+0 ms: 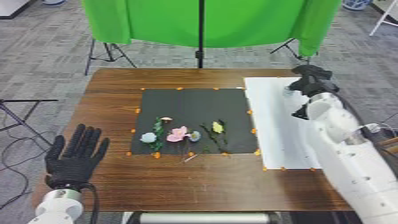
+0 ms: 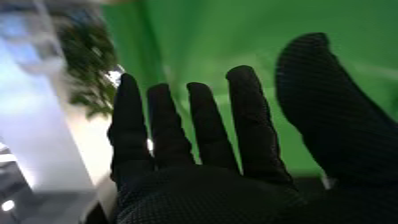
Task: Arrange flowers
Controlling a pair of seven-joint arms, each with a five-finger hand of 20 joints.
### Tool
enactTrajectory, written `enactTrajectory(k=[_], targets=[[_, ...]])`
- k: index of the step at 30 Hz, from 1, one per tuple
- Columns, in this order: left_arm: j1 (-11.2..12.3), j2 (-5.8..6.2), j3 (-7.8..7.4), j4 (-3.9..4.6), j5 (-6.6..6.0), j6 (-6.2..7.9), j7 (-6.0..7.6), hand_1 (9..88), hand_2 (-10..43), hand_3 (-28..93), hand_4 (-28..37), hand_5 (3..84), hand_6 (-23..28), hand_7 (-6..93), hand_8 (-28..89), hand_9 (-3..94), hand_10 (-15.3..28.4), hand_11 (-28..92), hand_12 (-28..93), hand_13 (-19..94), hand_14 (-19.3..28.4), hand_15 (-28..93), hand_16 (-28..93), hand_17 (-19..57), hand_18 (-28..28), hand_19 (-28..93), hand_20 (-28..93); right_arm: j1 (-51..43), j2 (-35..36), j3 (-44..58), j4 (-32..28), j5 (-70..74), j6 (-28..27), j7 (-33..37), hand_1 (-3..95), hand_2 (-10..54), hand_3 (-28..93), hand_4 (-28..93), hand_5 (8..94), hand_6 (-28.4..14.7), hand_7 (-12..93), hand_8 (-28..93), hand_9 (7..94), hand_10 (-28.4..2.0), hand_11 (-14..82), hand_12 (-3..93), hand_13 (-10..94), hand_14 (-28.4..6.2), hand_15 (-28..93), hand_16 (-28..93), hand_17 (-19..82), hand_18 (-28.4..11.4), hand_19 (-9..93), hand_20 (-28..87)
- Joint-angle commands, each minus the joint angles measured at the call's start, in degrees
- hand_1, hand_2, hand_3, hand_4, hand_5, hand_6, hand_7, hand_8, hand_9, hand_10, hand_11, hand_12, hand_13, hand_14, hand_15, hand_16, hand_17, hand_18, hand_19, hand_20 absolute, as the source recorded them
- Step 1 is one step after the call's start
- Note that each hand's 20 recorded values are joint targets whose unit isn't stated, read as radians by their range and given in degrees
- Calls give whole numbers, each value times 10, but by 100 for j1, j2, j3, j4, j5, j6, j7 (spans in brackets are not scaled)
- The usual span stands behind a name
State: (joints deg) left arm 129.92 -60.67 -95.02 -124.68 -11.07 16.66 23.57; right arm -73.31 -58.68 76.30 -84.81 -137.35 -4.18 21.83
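Flowers [image 1: 178, 134] lay loose on a black mat [image 1: 191, 105], the arranging apparently all ahead, while left hand [image 1: 71, 167] and right hand [image 2: 204, 197] showed straight, empty fingers [image 2: 249, 110].

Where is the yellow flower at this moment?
In the head view, the yellow flower is on the lower half of the dark mat, to the right of the pink flower and left of the white sheet.

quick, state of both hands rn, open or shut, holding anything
Left hand: open, fingers straight, holding nothing.
Right hand: open, fingers straight, holding nothing.
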Motion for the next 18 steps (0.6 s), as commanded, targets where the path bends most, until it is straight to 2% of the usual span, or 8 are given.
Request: enactTrajectory(k=[1, 3, 6, 10, 12, 13, 15, 18], targets=[[-28, 18, 56, -10, -19, -50, 49, 264, 168, 751, -283, 466, 82, 131, -98, 403, 135, 221, 114, 342, 126, 311, -47, -47, 131, 368, 151, 664, -232, -96, 759, -15, -815, -449, 416, -95, 832, -283, 385, 33, 158, -136, 357, -93, 48, 123, 305, -128, 90, 235, 128, -148, 467, 198], [-89, 12, 79, 2, -9, 6, 32, 264, 168, 751, -283, 466, 83, 130, -98, 403, 136, 221, 115, 342, 125, 311, -46, -47, 131, 368, 152, 788, -340, -179, 899, 39, -862, -407, 415, -95, 819, -283, 359, 35, 152, -133, 330, -88, 35, 121, 300, -124, 79, 244, 135, -144, 451, 195], [-171, 19, 133, 25, -13, 0, 6, 264, 167, 752, -283, 464, 81, 131, -98, 402, 136, 222, 115, 342, 125, 312, -47, -47, 131, 368, 151, 948, -457, -289, 1089, -17, -922, -389, 401, -93, 811, -283, 332, 28, 144, -132, 281, -87, 16, 116, 291, -122, 72, 252, 134, -144, 446, 197], [-232, 25, 191, 45, -1, -5, -51, 264, 167, 752, -283, 462, 81, 132, -99, 401, 135, 222, 115, 342, 125, 312, -47, -47, 131, 368, 152, 1011, -558, -297, 1225, -260, -1658, -193, 398, -90, 804, -283, 321, 30, 141, -128, 271, -84, 17, 116, 292, -121, 68, 261, 137, -147, 447, 202], [-255, 29, 203, 72, 48, -79, -84, 264, 167, 752, -283, 463, 81, 132, -99, 401, 135, 222, 115, 341, 125, 312, -47, -47, 130, 368, 152, 1006, -616, -310, 1223, -159, -2070, 315, 418, -90, 792, -283, 326, 31, 142, -128, 281, -86, 24, 114, 299, -122, 65, 264, 151, -159, 440, 198], [-245, 49, 202, 87, 111, -157, -97, 264, 167, 752, -283, 463, 82, 132, -99, 401, 135, 222, 115, 341, 125, 312, -47, -47, 130, 368, 152, 912, -633, -258, 1205, -267, -2036, 301, 434, -91, 788, -283, 330, 31, 143, -129, 284, -90, 28, 112, 293, -128, 57, 260, 168, -176, 408, 181], [-252, 60, 195, 92, 216, -156, -107, 265, 167, 751, -283, 463, 82, 132, -99, 401, 135, 221, 115, 341, 125, 312, -47, -47, 130, 367, 151, 862, -629, -334, 1227, -326, -2017, 427, 477, -93, 773, -282, 337, 28, 139, -127, 281, -104, 26, 103, 288, -148, 48, 231, 196, -195, 369, 166], [-218, 57, 180, 80, 141, -162, -94, 265, 167, 748, -283, 462, 81, 132, -99, 400, 136, 221, 115, 340, 125, 312, -47, -47, 130, 367, 151, 664, -626, -402, 1214, -546, -1513, 355, 539, -95, 751, -282, 438, 35, 151, -134, 366, -106, 48, 110, 382, -126, 102, 219, 273, -185, 428, 205]])
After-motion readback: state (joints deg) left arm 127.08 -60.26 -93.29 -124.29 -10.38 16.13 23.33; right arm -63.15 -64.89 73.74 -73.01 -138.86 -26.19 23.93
